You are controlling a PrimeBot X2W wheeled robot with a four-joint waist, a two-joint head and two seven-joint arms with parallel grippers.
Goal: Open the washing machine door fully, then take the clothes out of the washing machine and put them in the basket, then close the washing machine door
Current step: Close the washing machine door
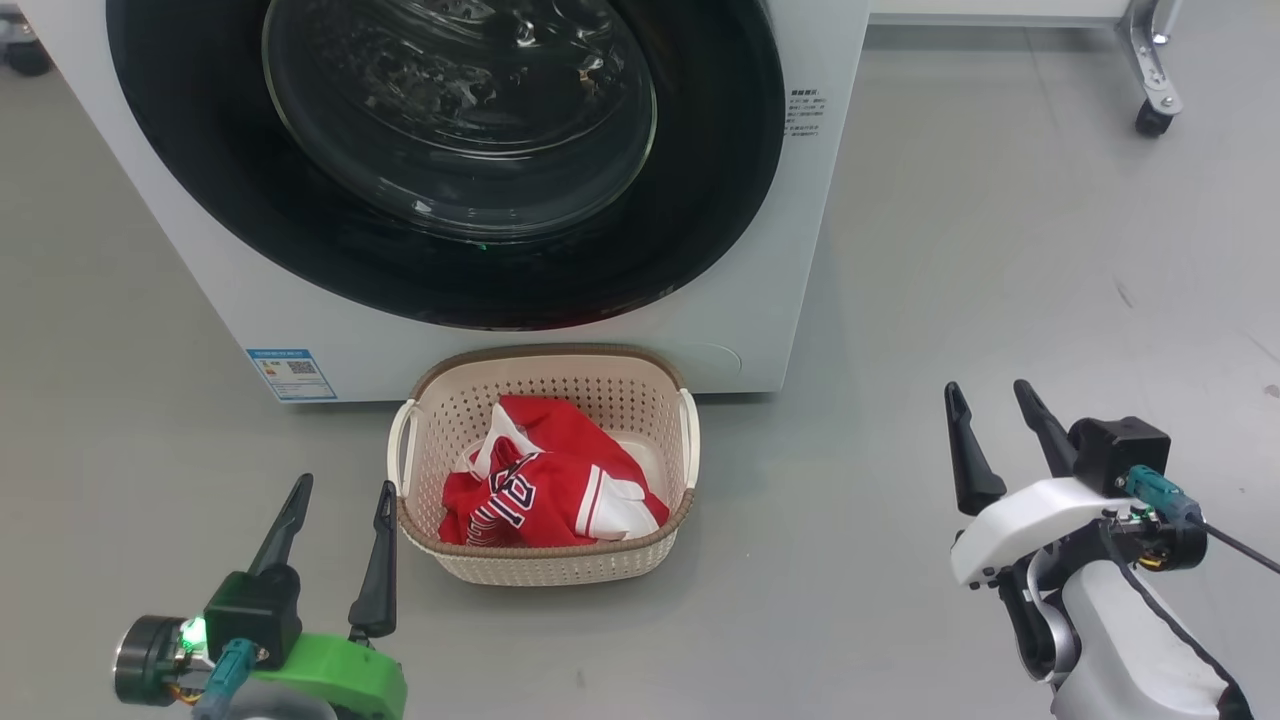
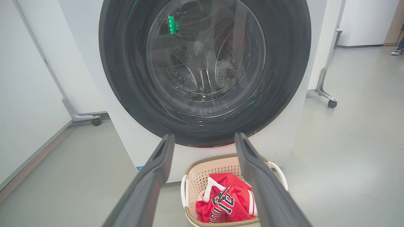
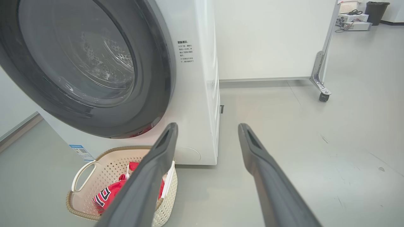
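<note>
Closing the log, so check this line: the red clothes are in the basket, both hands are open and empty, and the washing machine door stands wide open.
The door part is wrong: the washing machine door is shut, as the head view shows. The clothes lie in the basket, and the left hand and right hand are open and empty.

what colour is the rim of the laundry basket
Brown, woven-look rim on the cream basket; clearest in the head view.
</note>
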